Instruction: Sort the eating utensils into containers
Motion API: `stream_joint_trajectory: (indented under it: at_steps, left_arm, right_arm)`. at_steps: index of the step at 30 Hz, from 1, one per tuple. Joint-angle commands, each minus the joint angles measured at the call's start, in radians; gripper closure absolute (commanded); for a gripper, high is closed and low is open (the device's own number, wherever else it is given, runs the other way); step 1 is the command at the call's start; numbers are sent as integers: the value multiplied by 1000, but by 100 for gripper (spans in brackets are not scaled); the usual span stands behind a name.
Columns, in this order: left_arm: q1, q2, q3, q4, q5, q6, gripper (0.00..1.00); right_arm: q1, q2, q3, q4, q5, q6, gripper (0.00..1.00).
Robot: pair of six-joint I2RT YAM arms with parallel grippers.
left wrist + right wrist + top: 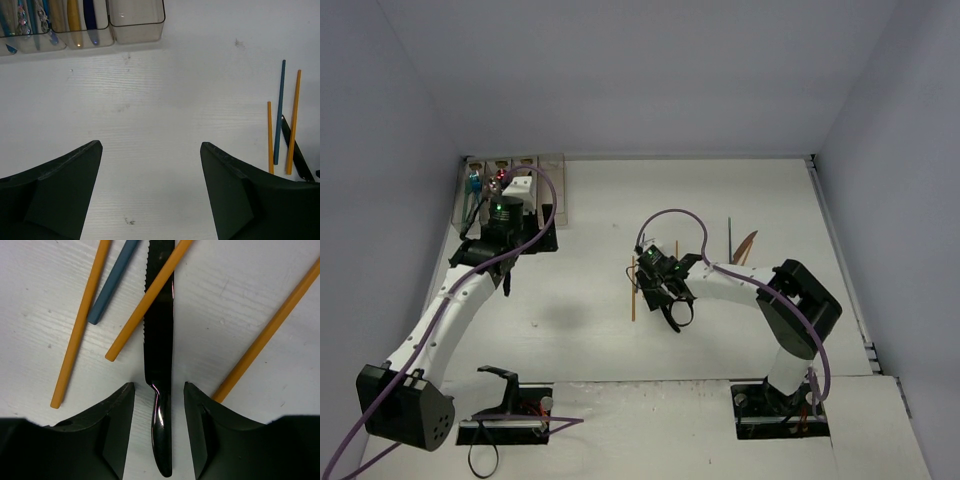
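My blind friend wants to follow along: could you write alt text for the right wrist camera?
A black serrated knife lies on a white table, its handle between the open fingers of the right gripper, neither touching it. One orange stick lies across its blade; two more orange sticks and a blue stick lie beside it.

Overhead rear view; wrists apart, sharing sticks (pixel 80 325).
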Motion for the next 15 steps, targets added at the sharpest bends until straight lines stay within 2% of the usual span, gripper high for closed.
stream_joint_trajectory:
  at_steps: [1,2,5,11,15]
  left_arm:
    - [2,7,12,55,13,-1,23]
    - [2,10,13,57,14,-1,23]
    - [2,15,11,57,14,1,23]
    - [2,23,10,57,20,7,23]
    - [2,28,13,63,23,1,23]
  right_arm:
    - [9,37,27,-23,38,18,61]
    - [10,44,25,-24,39,20,64]
    - [8,58,16,-28,42,36,80]
    - [-8,46,-25,-43,60,68,100]
    - [-29,31,-47,-89,103,100,100]
